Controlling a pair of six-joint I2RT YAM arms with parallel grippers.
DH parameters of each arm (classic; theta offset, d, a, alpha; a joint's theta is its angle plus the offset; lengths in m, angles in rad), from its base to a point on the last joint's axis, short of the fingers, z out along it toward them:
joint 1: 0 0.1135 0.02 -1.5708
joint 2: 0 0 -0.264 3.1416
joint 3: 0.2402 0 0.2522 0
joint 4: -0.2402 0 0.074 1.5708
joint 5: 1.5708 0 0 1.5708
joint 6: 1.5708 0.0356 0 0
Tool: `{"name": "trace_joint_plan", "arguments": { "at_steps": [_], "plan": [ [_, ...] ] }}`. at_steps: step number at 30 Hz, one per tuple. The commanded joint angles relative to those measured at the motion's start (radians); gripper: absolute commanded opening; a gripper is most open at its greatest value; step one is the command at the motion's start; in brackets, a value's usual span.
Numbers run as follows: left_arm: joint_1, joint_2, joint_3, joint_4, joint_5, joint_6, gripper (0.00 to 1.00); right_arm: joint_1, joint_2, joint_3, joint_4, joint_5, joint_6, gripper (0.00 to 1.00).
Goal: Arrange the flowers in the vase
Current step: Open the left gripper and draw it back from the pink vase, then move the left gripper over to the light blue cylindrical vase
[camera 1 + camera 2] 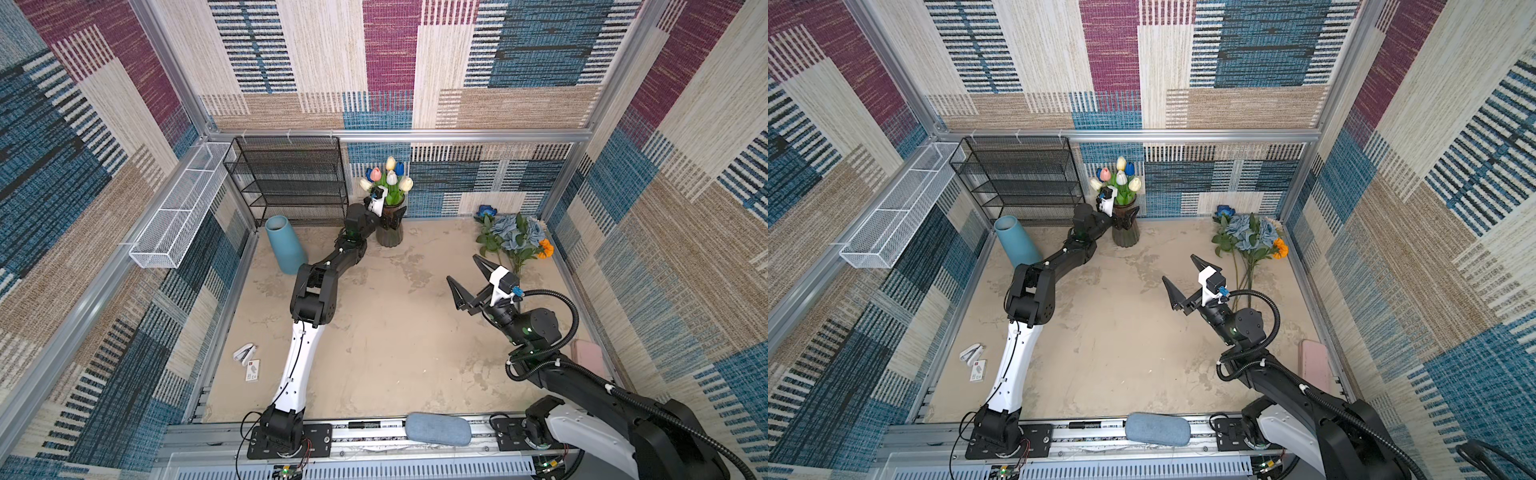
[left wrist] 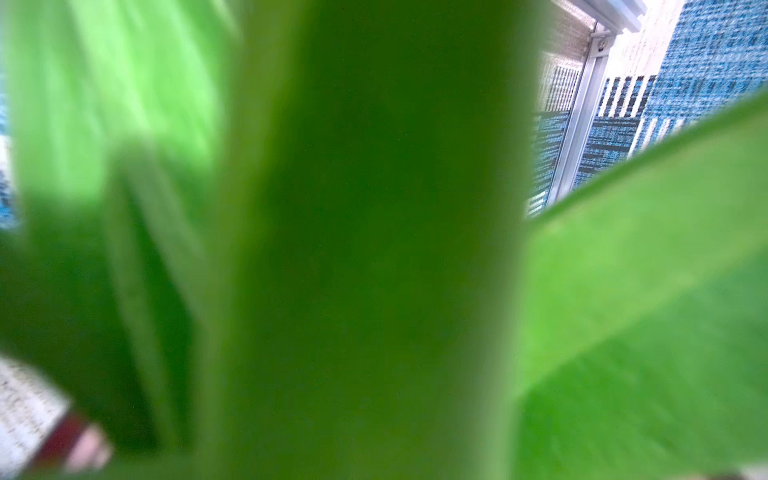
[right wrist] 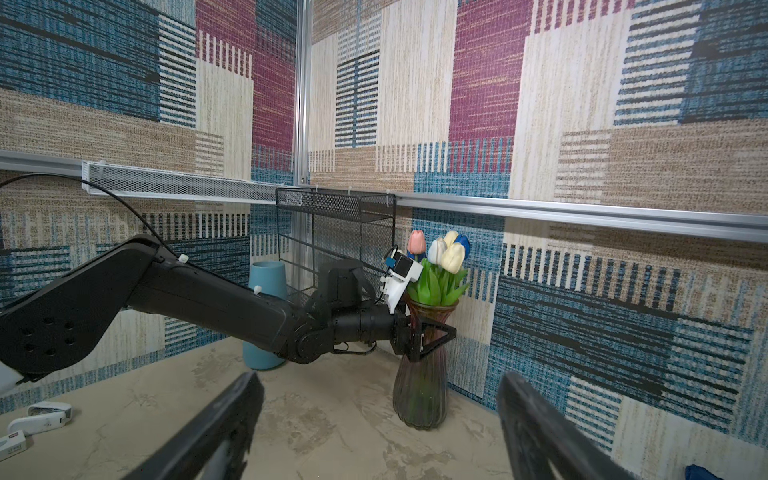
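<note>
Top views: beige table (image 1: 395, 353), carpeted walls (image 1: 324, 62). I log tulips (image 1: 390, 178) upright in vase (image 1: 390, 239), 12 o'clock; left gripper (image 1: 392, 214), right gripper (image 1: 462, 268) both spread.

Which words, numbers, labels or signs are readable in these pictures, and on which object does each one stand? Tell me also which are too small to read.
No text can be read in any view.
On the small white box beside the stapler: a red mark and dark print, too small to read.
On the black strip along the front rail: pale marks, too small to read.
</note>
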Motion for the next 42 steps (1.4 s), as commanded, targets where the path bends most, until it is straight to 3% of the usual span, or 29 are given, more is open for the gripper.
{"name": "trace_joint_plan", "arguments": {
  "at_steps": [1, 20, 27, 31, 36, 42],
  "plan": [
    [-0.001, -0.045, -0.049, 0.092, 0.013, 0.004, 0.99, 0.000, 0.003, 0.009, 0.019, -0.011, 0.001, 0.91],
    [0.018, -0.288, -0.482, 0.217, -0.029, 0.070, 0.99, 0.001, -0.030, -0.008, 0.019, -0.014, 0.008, 0.92],
    [0.007, -0.575, -0.854, 0.342, -0.033, 0.031, 0.99, 0.001, -0.009, -0.038, 0.054, 0.016, 0.001, 0.94],
    [-0.030, -0.810, -1.056, 0.299, -0.078, 0.047, 0.99, 0.001, -0.012, -0.057, 0.049, 0.033, 0.018, 0.99],
    [-0.077, -1.108, -1.303, 0.217, -0.213, 0.080, 0.99, 0.001, -0.038, -0.112, 0.019, 0.016, 0.082, 1.00],
    [-0.037, -1.377, -1.485, 0.025, -0.518, 0.112, 0.99, 0.001, 0.025, -0.199, 0.146, 0.005, 0.117, 1.00]
  ]
}}
